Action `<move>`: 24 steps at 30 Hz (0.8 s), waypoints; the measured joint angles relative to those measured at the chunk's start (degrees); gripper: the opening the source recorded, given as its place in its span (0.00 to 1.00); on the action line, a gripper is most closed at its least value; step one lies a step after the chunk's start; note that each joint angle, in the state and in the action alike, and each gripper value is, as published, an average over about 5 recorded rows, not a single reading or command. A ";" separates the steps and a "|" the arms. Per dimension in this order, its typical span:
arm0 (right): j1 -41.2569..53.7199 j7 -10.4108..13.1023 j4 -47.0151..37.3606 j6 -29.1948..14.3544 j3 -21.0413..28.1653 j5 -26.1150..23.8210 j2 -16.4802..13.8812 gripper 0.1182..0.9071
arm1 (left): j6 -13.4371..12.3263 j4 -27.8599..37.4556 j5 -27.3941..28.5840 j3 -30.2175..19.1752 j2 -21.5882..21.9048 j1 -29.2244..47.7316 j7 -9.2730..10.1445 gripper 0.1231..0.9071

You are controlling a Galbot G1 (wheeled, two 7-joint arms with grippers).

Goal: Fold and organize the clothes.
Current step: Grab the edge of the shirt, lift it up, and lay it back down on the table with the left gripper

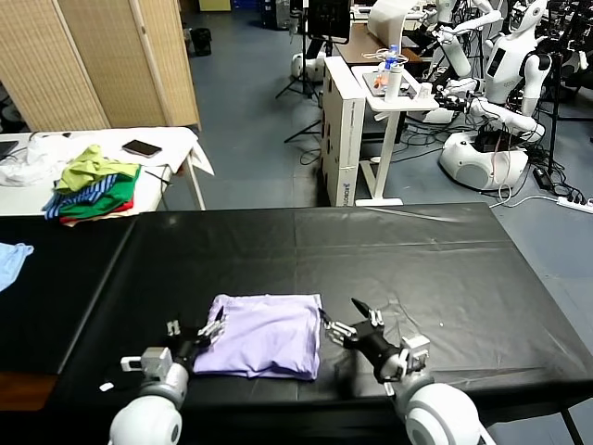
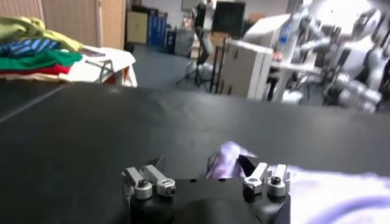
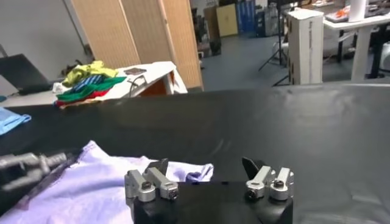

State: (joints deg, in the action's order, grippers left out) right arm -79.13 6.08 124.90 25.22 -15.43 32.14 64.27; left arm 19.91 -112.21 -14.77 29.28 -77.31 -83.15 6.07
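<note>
T-shirt (image 1: 264, 336): pale lavender, folded to a compact rectangle, lay flat on black table (image 1: 445, 269), lower centre of head frame, near the front edge. Only the plain face showed from the head cam; a darker purple bit peeked at the near corner in L wrist view (image 2: 226, 159).
Left gripper (image 1: 193, 334): lower left of head frame, just beside the shirt's L edge, jaws spread, nothing between them. Upper fingertip (image 1: 219, 320) looked to touch or overlap the cloth edge; can't tell which.
Right gripper (image 1: 350, 320): lower centre-right, just beside the shirt's R edge, jaws spread wide, empty. R wrist view had the shirt corner (image 3: 198, 171) just ahead of the L-hand finger, not pinched.
Step (judged): fold looked done w/ both grippers let go at the sides; roughly the release after a last fold, so task seemed near its end.
Next move (judged): either back both arms off w/o dragging cloth, or regrip the 2 side edges to shift/square the bundle. A regrip would need jaws low on the table to catch all layers, else the fold could spring open.
Elsewhere: pile of green, yellow & striped garments (image 1: 93, 185) on white side table (image 1: 176, 139), upper left, w/ a phone (image 1: 142, 147) by it; light blue garment (image 1: 11, 258) at the far-left edge. Well apart from the shirt.
</note>
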 joint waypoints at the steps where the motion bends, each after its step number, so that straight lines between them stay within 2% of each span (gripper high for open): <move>1: -0.28 0.01 0.31 -0.09 -0.23 -0.02 0.01 1.00 | -0.04 0.13 -0.40 -0.03 -0.14 0.06 0.14 1.00; 6: -1.19 0.04 1.07 -0.38 -0.77 -0.14 0.25 1.00 | -0.04 -1.71 -6.17 0.17 -0.67 -0.60 -0.59 1.00; 9: -1.39 0.03 1.16 -0.49 -0.79 -0.17 0.39 1.00 | -0.08 -4.58 -10.41 0.60 -0.64 -1.79 -1.84 1.00; 12: -1.63 0.01 1.23 -0.63 -0.85 -0.22 0.45 1.00 | -0.56 -7.11 -12.36 1.21 -0.57 -3.33 -3.34 1.00; 20: -2.96 -0.26 1.93 -1.20 -1.99 -0.29 0.04 1.00 | -4.18 -8.57 -17.33 4.04 -2.04 -7.24 -8.47 1.00; 24: -3.65 -0.47 2.36 -1.42 -2.41 -0.73 0.02 1.00 | -5.91 -7.34 -18.43 5.18 -2.52 -7.68 -10.13 1.00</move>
State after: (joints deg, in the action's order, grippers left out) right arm -82.78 5.61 127.26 23.80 -17.84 31.40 64.29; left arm 14.01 -119.55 -33.20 34.46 -79.83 -90.83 -4.06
